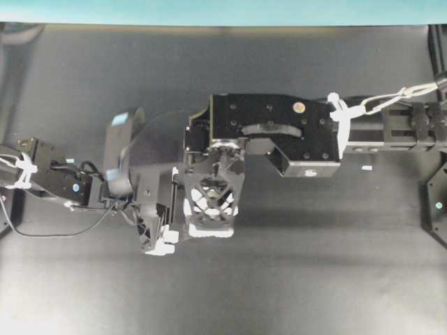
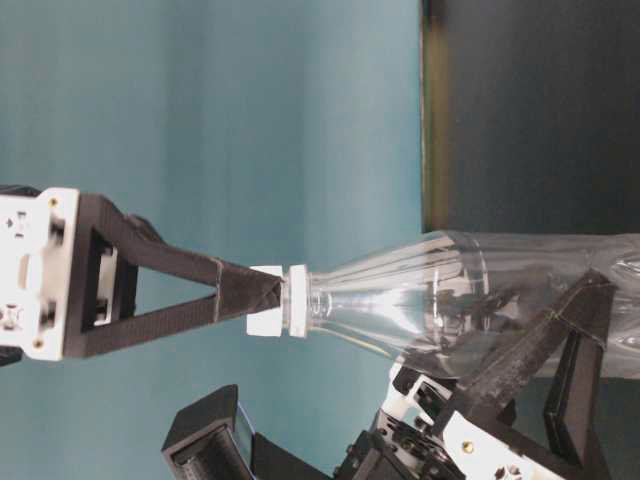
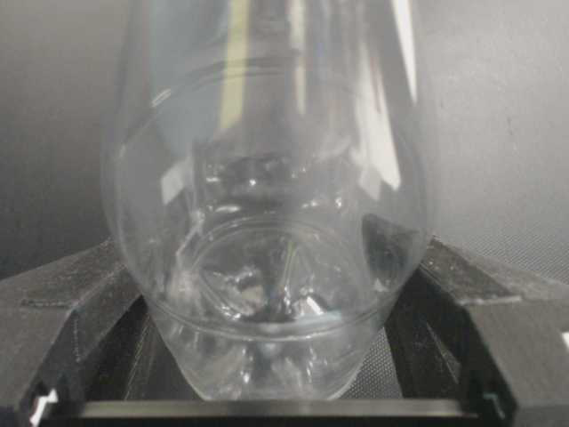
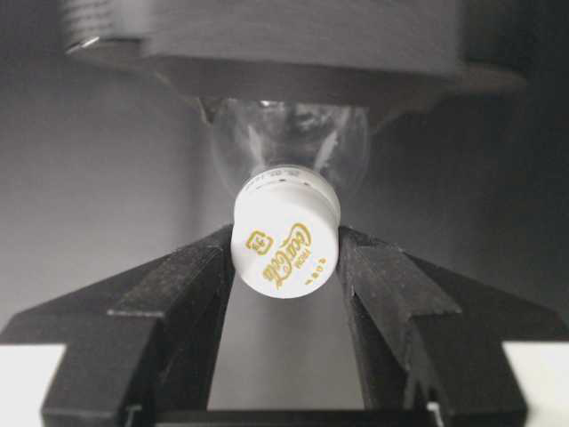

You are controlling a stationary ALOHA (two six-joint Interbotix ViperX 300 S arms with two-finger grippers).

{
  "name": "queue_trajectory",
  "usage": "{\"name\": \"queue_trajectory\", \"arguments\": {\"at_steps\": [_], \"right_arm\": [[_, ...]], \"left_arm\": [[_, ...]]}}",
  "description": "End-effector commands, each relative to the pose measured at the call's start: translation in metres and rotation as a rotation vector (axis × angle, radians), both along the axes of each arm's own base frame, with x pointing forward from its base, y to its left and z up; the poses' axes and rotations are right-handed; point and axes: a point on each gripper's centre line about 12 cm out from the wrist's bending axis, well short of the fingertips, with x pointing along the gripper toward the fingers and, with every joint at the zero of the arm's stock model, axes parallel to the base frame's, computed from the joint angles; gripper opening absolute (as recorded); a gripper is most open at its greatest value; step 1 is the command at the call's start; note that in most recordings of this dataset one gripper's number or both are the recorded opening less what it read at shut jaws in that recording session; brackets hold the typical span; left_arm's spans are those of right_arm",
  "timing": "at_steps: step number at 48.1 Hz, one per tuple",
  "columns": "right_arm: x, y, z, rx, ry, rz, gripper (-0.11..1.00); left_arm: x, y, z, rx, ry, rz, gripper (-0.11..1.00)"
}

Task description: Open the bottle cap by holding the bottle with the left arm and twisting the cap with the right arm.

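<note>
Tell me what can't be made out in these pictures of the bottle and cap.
- Overhead view: the bottle and cap are hidden under the right arm.
- Left wrist view: the bottle's neck is cut off by the top edge.
- Right wrist view: the bottle's body is blocked by the cap.
- Overhead view: white scrap too small to identify.

Bare table [image 1: 314,265] lies open around the clustered arms; a white scrap [image 1: 367,168] sits right.
</note>
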Motion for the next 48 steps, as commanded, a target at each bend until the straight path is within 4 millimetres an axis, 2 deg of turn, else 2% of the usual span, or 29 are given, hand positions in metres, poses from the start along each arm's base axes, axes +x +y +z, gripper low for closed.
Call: {"name": "queue_trajectory", "arguments": {"at_steps": [1,8,17,48], "right_arm": [[0.0,0.0093,0.0065,-0.014,-0.03,0.116,0.36],[-0.0004,0.011,0.005,-0.049,-0.042,0.277,0.36],[-0.0011,0.0106,0.0046,-0.076,-0.048,0.373,0.36],[-0.0035,0.01,0.0065,-0.086,-0.044,0.344,0.36]], "left_arm": [[0.0023,-0.0009,0.0038,-0.001,-0.015,-0.004,0.8],[0.0023,-0.0009,0.0038,-0.001,-0.015,-0.004,0.8],[0.0019,-0.0003,0.0034,0.001,-0.014,-0.003,0.8],[0.0015,0.0003,0.0029,0.001,-0.012,-0.001,0.8]]}}
